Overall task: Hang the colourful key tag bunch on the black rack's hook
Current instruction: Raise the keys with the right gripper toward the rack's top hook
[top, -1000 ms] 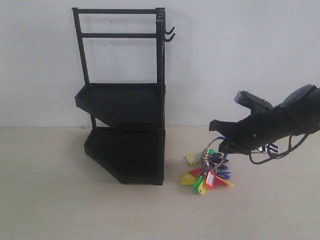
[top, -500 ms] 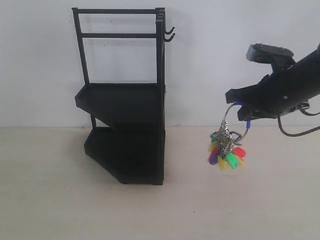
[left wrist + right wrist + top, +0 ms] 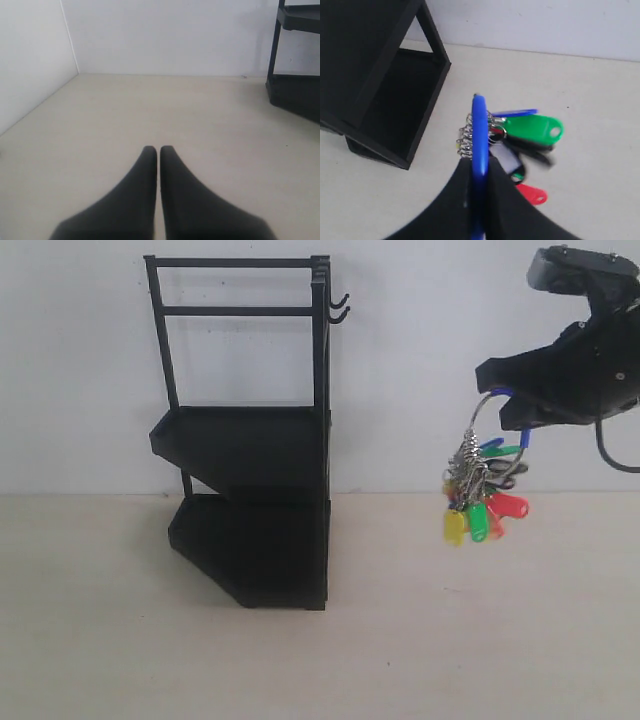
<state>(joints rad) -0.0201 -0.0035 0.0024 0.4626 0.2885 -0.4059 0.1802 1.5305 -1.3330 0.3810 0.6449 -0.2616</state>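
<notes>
1. Hanging clear of the worktop (image 3: 450,640), the colourful key tag bunch (image 3: 478,502) dangles from the right gripper (image 3: 500,400), well right of the black rack (image 3: 245,450) and lower than its hooks (image 3: 340,308).
2. The exterior and right wrist views show those jaws clamped on the blue loop (image 3: 479,130).
3. Only the left wrist view shows the left gripper (image 3: 158,150), jaws together, low over the worktop.

Key tag bunch (image 3: 477,502): yellow, green, red, blue; rack (image 3: 240,445) black.

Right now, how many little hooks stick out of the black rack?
2. Both on the rack, top right corner: one hook just above the other. Others may be hidden.
</notes>
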